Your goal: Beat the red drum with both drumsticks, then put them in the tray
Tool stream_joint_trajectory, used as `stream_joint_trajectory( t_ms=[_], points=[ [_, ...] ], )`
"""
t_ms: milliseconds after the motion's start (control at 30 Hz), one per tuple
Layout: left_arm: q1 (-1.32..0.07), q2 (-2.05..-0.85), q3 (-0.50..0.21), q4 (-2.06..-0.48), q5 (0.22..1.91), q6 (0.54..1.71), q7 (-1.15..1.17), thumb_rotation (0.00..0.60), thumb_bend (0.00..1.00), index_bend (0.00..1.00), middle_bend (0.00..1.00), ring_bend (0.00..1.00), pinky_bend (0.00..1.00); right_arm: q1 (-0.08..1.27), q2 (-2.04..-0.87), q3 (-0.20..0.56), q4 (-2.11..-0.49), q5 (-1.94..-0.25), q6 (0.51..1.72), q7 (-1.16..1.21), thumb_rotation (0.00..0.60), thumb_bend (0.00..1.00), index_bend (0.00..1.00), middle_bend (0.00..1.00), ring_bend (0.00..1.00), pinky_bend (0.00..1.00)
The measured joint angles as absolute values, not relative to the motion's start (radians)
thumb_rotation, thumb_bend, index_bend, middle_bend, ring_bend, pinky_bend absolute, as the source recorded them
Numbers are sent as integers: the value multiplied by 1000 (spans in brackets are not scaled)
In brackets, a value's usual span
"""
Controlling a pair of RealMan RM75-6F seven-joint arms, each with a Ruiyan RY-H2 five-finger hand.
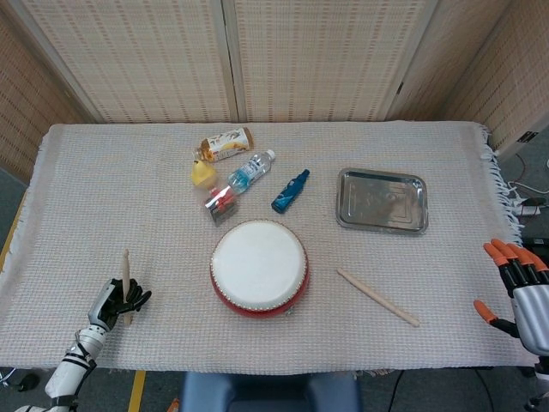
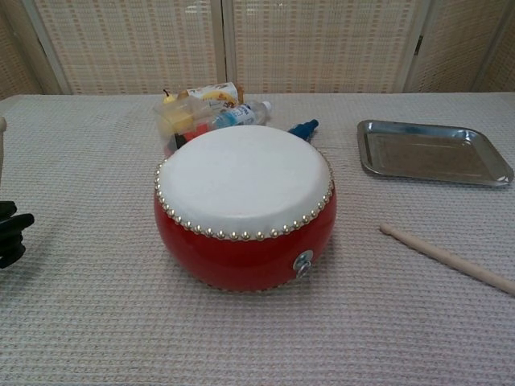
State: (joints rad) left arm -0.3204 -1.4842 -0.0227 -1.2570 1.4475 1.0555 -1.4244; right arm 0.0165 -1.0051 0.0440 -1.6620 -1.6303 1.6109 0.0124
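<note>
Woven screens stood behind a cloth-covered surface [image 1: 129, 189]. At its near middle sat the red drum [image 1: 259, 267], with the metal tray [image 1: 382, 200] beyond it to the right. One drumstick [image 1: 377, 296] lay to the right of the drum, in front of the tray. The left hand [image 1: 116, 299] gripped the other stick [image 1: 125, 273] upright. The right hand [image 1: 519, 287] hovered off the edge, fingers [image 1: 506, 255] apart, empty.

No readable text on any item.

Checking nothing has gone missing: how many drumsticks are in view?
2. One drumstick stands upright in the left hand, left of the drum; the other lies on the cloth right of it.
</note>
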Motion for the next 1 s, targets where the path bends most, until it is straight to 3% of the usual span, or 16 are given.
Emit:
stream_joint_trajectory(
  t_ms=[1000],
  points=[
    [-256,-1477,43,-1183,1515,1141,-1488,536,268,935,946,884,785,22,-1006,46,-1674,-1632,1606,-5,600,195,92,86,44,160]
  ],
)
